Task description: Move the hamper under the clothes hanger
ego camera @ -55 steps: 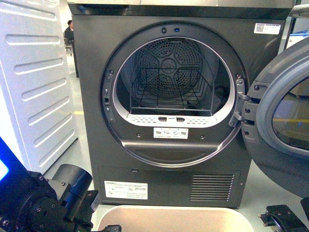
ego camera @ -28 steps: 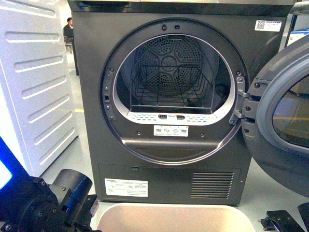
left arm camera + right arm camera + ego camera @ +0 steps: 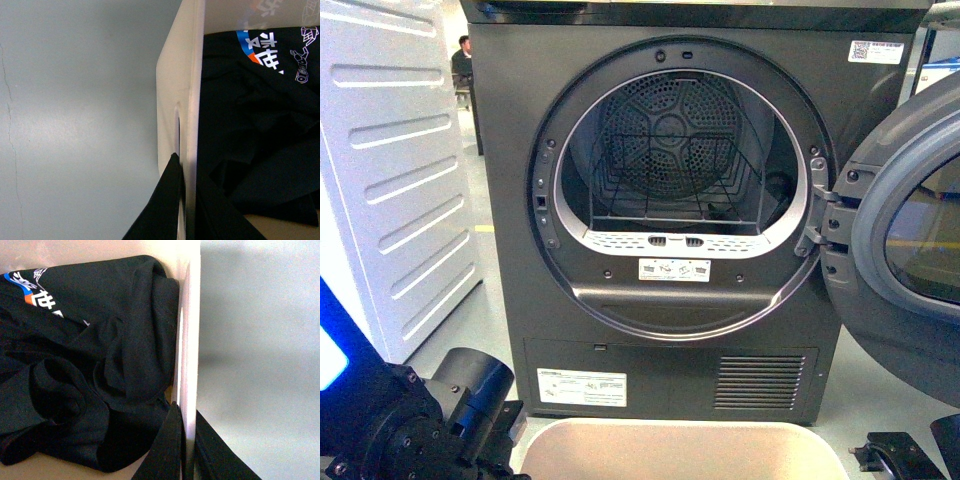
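The left gripper (image 3: 186, 172) and right gripper (image 3: 187, 412) are clamped on opposite hamper (image 3: 180, 75) walls, so I would move both together, evenly

- Black T-shirt (image 3: 100, 340) with blue, orange and white print, crumpled just inside the right pincer (image 3: 186, 412) and the left pincer (image 3: 186, 170).
- Pale grey floor (image 3: 75, 125) on the outer side of both pincers, with 1 thin crack.
- Dark grey dryer (image 3: 510, 150) well ahead of both pincers, round door (image 3: 910, 250) swung open on the right pincer's side, wire rack (image 3: 670, 190) in the drum.
- White ribbed panel (image 3: 400, 180) ahead on the left pincer's side.
- 1 person (image 3: 463, 65) far beyond.
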Robot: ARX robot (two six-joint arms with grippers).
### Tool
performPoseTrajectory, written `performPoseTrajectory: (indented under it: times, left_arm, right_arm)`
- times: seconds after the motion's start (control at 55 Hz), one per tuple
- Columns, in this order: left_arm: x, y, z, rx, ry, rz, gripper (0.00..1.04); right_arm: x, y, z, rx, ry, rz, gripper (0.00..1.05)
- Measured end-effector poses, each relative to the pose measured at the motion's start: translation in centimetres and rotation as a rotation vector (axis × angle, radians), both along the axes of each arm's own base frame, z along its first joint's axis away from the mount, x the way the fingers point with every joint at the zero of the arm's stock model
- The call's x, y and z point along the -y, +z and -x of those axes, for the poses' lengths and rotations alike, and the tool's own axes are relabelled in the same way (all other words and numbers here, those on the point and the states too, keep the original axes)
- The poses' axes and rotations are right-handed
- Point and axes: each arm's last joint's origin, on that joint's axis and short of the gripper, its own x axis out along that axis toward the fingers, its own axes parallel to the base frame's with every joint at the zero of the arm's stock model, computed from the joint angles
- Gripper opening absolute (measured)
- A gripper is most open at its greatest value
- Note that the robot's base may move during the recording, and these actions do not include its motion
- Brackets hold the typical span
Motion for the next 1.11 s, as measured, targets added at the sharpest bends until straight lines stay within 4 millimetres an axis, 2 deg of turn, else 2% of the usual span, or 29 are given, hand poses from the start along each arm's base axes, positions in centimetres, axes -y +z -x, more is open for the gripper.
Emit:
performPoseTrajectory:
  times: [0.236,0.491,0.691,1.109]
  left_arm:
    - [-0.4,0.3,0.0,-0.010,0.007,0.002,0.05]
    - [-0.9,3.1,-0.5,0.035,0.020,0.009,0.05]
    - [-1.2,4.4,-0.8,0.056,0.024,0.007,0.05]
    - [-1.3,4.3,-0.6,0.078,0.027,-0.005,0.05]
  right_arm:
    - [0.0,1.5,-0.2,0.014,0.002,0.002,0.03]
    - [0.0,3.2,-0.4,0.050,0.011,-0.003,0.03]
    - [0.0,3.2,-0.3,0.056,0.016,-0.012,0.03]
    - [-0.1,3.0,-0.1,0.072,0.013,-0.020,0.03]
